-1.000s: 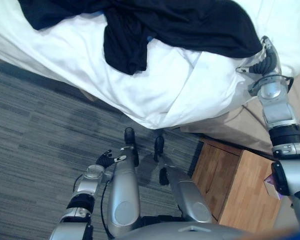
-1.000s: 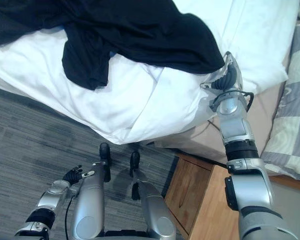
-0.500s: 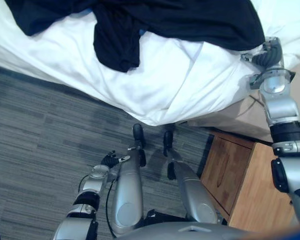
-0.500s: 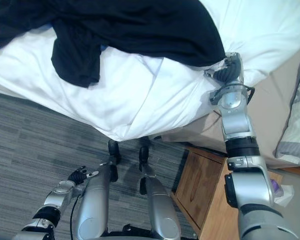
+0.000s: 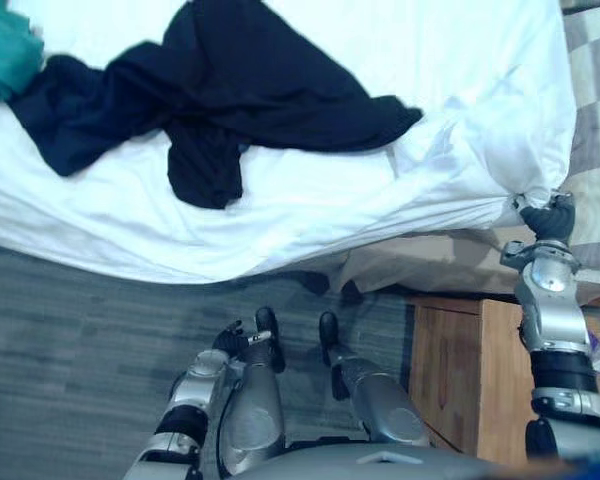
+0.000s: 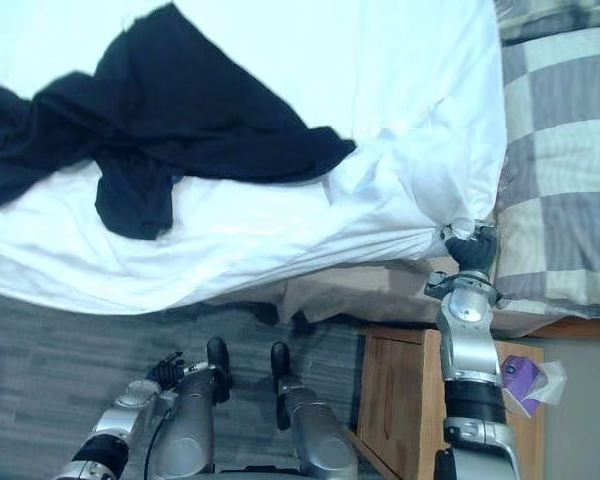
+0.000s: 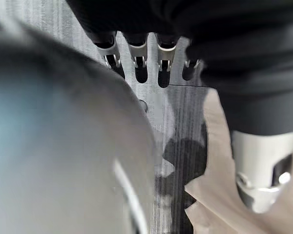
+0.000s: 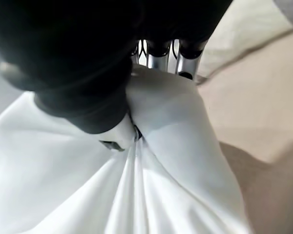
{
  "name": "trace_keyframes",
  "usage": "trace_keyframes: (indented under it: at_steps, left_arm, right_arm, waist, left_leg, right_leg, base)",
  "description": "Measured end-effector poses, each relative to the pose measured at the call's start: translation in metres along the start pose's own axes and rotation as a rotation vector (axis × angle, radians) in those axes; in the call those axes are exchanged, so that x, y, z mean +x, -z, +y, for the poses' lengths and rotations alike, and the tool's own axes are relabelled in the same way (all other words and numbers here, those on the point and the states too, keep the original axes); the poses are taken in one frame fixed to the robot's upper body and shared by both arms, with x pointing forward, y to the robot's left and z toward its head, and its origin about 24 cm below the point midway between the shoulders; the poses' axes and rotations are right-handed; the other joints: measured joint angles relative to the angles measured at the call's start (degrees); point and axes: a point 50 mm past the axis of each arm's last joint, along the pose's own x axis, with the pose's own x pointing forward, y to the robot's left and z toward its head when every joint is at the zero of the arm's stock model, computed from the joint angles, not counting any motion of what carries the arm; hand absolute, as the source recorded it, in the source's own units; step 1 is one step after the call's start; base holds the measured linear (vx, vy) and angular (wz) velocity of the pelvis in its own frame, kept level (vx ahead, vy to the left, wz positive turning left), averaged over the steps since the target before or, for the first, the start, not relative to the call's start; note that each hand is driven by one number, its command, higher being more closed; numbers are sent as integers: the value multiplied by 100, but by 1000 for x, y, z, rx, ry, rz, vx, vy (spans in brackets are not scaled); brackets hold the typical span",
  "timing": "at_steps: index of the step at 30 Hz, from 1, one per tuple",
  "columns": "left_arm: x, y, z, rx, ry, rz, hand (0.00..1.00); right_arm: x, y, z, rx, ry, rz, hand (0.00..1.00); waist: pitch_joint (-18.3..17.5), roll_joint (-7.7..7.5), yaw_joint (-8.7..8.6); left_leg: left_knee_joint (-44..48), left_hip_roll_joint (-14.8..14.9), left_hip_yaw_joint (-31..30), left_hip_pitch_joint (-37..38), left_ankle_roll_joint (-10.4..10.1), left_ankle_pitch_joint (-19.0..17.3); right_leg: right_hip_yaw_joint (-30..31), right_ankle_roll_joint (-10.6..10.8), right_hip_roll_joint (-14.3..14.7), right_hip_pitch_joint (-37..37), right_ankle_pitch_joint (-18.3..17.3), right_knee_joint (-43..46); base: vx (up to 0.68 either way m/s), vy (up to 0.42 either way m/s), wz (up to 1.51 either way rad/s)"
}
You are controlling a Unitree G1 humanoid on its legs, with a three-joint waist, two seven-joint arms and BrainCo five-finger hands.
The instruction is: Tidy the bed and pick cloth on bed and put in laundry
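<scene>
A black garment (image 5: 230,100) lies crumpled across the white duvet (image 5: 310,200) on the bed. My right hand (image 5: 548,218) is at the duvet's near right corner, by the bed's edge. Its fingers and thumb are curled round a bunched fold of the white duvet (image 8: 151,161), which fans out taut from the grip. A wide stretch of duvet lies between the black garment and this hand. My left hand (image 5: 230,340) hangs low over the carpet with its fingers (image 7: 136,53) straight and nothing in them.
A teal cloth (image 5: 5,50) lies at the bed's far left. A grey checked pillow (image 6: 560,150) sits to the right of the duvet. A wooden nightstand (image 5: 460,380) stands below my right arm, with a purple packet (image 6: 525,385) on it. Grey carpet (image 5: 70,380) runs along the bed.
My right hand has curled shut on the duvet's corner and drawn it towards the pillow side. The camera has swung, so the whole bed has shifted. My left hand has stayed low.
</scene>
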Motion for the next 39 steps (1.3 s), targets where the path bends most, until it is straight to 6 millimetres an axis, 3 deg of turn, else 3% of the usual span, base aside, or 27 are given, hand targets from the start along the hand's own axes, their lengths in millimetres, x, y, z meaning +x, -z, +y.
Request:
trace_keyframes:
  at_steps: [2,3,5,8,10,14,17,18,20,21,23,27,30,32,34,35,36,39]
  left_arm:
    - [-2,12,1,-3,-2,30,0]
    - [-3,16,1,-3,-2,42,0]
    - [-5,25,-1,-3,4,64,0]
    - [-10,45,-8,-10,28,108,0]
    - [-14,63,-14,-25,60,158,0]
    - [-20,83,-17,-38,111,221,0]
    - [-27,100,-21,-78,159,270,0]
    - [-32,110,-26,-98,185,299,0]
    - [-38,121,-29,-117,216,332,0]
    - [-43,131,-32,-154,228,364,0]
    - [-46,139,-33,-158,238,404,0]
    - [-48,144,-32,-165,249,446,0]
    - [-49,145,-31,-167,250,453,0]
    - [-49,145,-31,-171,254,452,0]
    - [-49,145,-32,-168,259,452,0]
    - [-49,145,-32,-166,257,451,0]
    - [-49,145,-32,-170,254,453,0]
    - [-51,150,-30,-158,246,477,0]
  right_arm:
    - [-10,11,-1,12,6,25,100]
    - [-14,16,-1,23,12,39,0]
    - [-23,27,-2,75,42,80,0]
    - [-45,61,-11,177,107,229,0]
    - [-64,90,-16,282,182,358,0]
    - [-102,133,-28,360,320,548,0]
    - [-147,160,-55,377,498,673,0]
    - [-170,169,-78,361,611,721,0]
    - [-197,175,-108,326,766,758,0]
    - [-222,176,-137,280,913,775,0]
    - [-251,172,-165,207,1055,789,0]
    - [-277,165,-188,105,1205,801,0]
    - [-273,160,-192,92,1216,755,0]
    - [-255,153,-191,120,1163,667,0]
    - [-212,125,-188,166,980,437,0]
    - [-200,117,-186,180,914,375,0]
    - [-167,95,-177,200,729,238,100]
    - [-128,69,-151,291,445,72,100]
  waist:
    - [-199,-68,-2]
    - [-293,-92,-14]
    - [-388,-77,-100]
    - [-709,23,-203]
    - [-911,226,-306]
    - [-1166,530,-324]
    - [-1305,750,-344]
    - [-1422,804,-368]
    - [-1548,855,-430]
    - [-1671,872,-520]
    - [-1737,881,-643]
    - [-1863,870,-703]
    - [-1943,835,-711]
    - [-1962,819,-711]
    - [-1969,810,-764]
    - [-1970,813,-773]
    - [-1980,832,-779]
    - [-1989,817,-814]
  left_leg:
    - [10,-7,84,216,38,-100]
    - [6,-11,127,290,37,-143]
    - [-17,-30,161,505,26,-227]
    - [-124,-68,459,899,23,-229]
    - [-379,-138,484,1346,18,-232]
    - [-674,-148,734,1924,-108,-305]
    - [-830,-84,1059,2389,-226,-379]
    - [-879,-64,1224,2545,-283,-416]
    - [-949,-61,1382,2670,-352,-460]
    - [-1024,-43,1475,2791,-420,-536]
    - [-1058,-18,1606,2982,-423,-673]
    - [-1092,-33,1717,3106,-423,-695]
    - [-1107,-39,1706,3125,-474,-728]
    - [-1124,-73,1716,3111,-474,-728]
    - [-1179,-167,1753,3088,-472,-716]
    - [-1180,-177,1770,3076,-472,-715]
    - [-1186,-210,1831,3029,-453,-698]
    - [-1208,-263,1813,2930,-348,-601]
  right_leg:
    - [94,38,-23,197,-68,-13]
    - [133,52,-30,248,-80,-15]
    - [143,66,-50,433,-89,-16]
    - [136,180,-119,703,-165,79]
    - [141,193,-123,926,-204,247]
    - [282,197,-87,1264,-213,322]
    - [302,213,-9,1483,-239,486]
    - [304,240,19,1490,-290,609]
    - [302,226,36,1511,-349,705]
    - [301,208,65,1556,-369,698]
    - [300,198,102,1685,-461,670]
    - [299,188,101,1770,-488,586]
    - [315,172,98,1771,-497,563]
    - [408,130,79,1776,-524,506]
    - [510,87,8,1764,-603,428]
    - [524,85,-3,1755,-617,410]
    - [597,94,-25,1684,-676,408]
    - [595,86,-71,1600,-722,380]
  base:
    - [198,56,-18]
    - [216,73,-19]
    - [183,79,-7]
    - [196,88,8]
    - [172,77,13]
    - [156,28,-19]
    - [158,-27,-47]
    - [96,-24,-49]
    - [105,-24,-49]
    - [93,-19,-44]
    - [66,-26,-47]
    - [5,-31,-25]
    - [-48,-23,2]
    - [-45,-21,-6]
    - [-28,-10,-10]
    - [-8,-5,-20]
    - [5,-8,-19]
    - [17,-6,-2]
